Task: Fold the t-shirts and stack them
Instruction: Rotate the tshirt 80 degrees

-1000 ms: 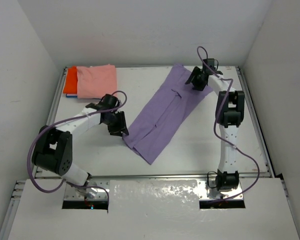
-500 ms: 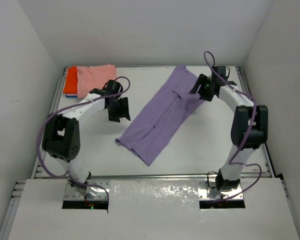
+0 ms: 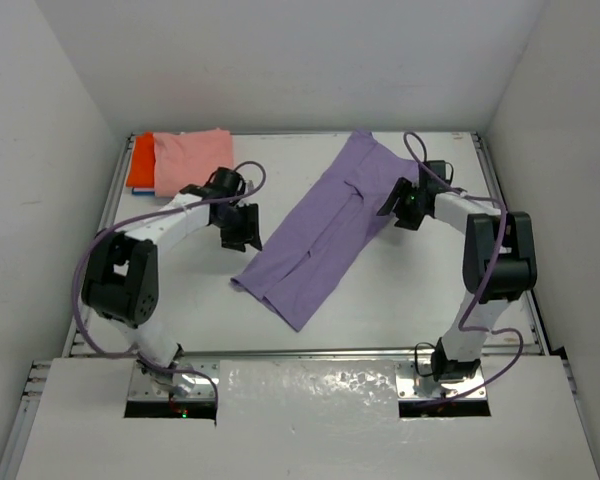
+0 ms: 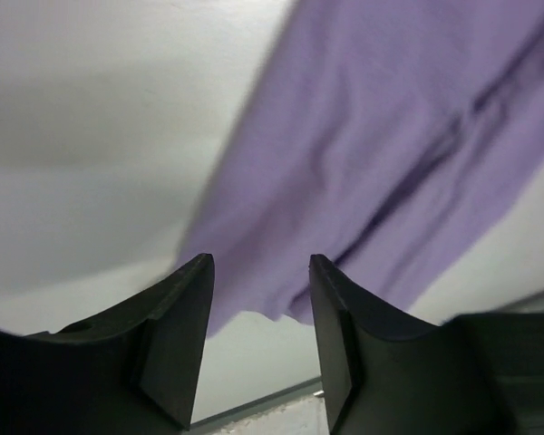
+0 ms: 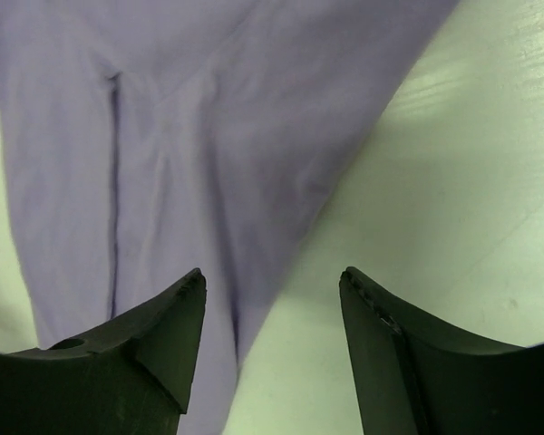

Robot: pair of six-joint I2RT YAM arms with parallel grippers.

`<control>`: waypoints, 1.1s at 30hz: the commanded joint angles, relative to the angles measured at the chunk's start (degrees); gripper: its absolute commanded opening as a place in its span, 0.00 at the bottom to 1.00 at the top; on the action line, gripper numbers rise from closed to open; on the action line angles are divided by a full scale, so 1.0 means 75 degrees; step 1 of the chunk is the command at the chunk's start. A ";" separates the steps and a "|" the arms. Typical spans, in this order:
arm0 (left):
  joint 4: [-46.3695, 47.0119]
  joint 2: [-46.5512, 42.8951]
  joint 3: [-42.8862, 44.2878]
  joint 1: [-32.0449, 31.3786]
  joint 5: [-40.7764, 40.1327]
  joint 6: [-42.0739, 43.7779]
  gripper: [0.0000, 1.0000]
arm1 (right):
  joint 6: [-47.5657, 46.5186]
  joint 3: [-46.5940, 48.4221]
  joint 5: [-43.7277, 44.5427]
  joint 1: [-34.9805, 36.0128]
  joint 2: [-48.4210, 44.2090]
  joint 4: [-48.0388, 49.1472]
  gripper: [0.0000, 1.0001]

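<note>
Lavender t-shirt (image 3: 325, 230) lies flat as a long diagonal strip across the middle of the table (image 3: 400, 290), one end toward the near left, the other at the far edge. The salmon-pink t-shirt (image 3: 192, 162) sits folded in the far left corner on top of the orange-red t-shirt (image 3: 140, 160), which shows along its left side. The left fingers (image 3: 242, 232) hover just beside the lavender cloth's left edge, spread apart and holding nothing. The right fingers (image 3: 400, 203) hang over its right edge, likewise parted and empty.
</note>
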 commanded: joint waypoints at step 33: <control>0.3002 0.0384 -0.1841 -0.3440 0.1316 -0.2448 0.37 | -0.0996 0.2932 -0.0839 -0.1447 0.2681 -0.1663 0.05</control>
